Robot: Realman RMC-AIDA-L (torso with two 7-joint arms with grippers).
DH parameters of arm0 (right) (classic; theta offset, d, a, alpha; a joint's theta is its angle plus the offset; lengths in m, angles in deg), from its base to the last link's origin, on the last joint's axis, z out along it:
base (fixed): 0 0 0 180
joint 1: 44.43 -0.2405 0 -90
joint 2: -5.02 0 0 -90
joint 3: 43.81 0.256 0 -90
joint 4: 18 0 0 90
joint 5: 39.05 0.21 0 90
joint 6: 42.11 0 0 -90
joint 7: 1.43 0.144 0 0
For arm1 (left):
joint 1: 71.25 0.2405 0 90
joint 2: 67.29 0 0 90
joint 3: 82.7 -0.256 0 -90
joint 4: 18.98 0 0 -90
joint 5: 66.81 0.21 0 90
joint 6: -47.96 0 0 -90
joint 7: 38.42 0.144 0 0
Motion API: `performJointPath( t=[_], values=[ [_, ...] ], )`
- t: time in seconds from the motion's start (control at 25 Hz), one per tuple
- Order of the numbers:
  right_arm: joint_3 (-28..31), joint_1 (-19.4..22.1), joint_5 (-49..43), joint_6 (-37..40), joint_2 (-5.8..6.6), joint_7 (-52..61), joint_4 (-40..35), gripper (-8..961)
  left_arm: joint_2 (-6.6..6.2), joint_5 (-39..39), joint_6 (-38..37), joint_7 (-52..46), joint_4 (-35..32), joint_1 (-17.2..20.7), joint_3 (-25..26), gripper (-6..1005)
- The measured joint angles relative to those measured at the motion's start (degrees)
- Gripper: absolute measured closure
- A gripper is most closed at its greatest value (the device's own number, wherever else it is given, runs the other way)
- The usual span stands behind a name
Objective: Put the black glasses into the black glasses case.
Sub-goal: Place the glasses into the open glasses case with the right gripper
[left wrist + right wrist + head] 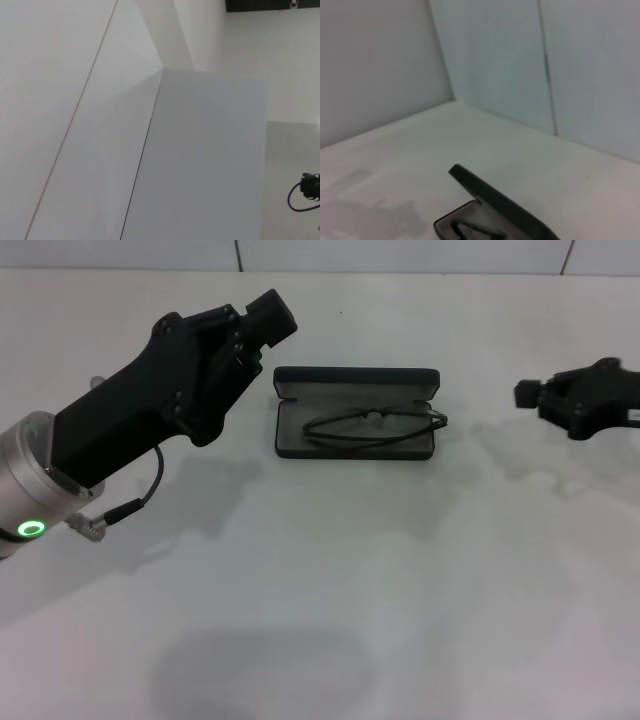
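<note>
Thin black glasses lie folded inside the open black glasses case on the matte white table.

The case is a hard rounded rectangle with grey lining, lid raised toward the wall (one temple tip pokes over its right rim). The left gripper hangs just left of it, the right gripper well off right; both are nearly closed. Bare tabletop lies in front.

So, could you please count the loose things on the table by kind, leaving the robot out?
Glasses: 1, the black glasses lying inside the open case.
Cases: 1, the black glasses case, lid up.
Total: 2.
</note>
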Motion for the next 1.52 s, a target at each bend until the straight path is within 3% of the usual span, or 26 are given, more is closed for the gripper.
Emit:
performJointPath(
  t=[0.24,1.0,1.52],
  values=[
    [-0.19,-4.14,-3.93,-2.22,-0.56,0.11,4.31,915,0.19,0.04,-0.01,0.34,0.19,0.37,0.00,953],
    [-0.87,-9.32,-7.74,-7.33,-1.10,-0.04,11.42,904,0.34,0.09,-0.03,0.39,0.27,-0.10,0.18,952],
    [-1.41,-10.62,-8.01,-7.31,-1.44,-0.96,11.76,896,0.50,0.08,0.46,0.39,0.26,-0.11,0.36,951]
  ],
)
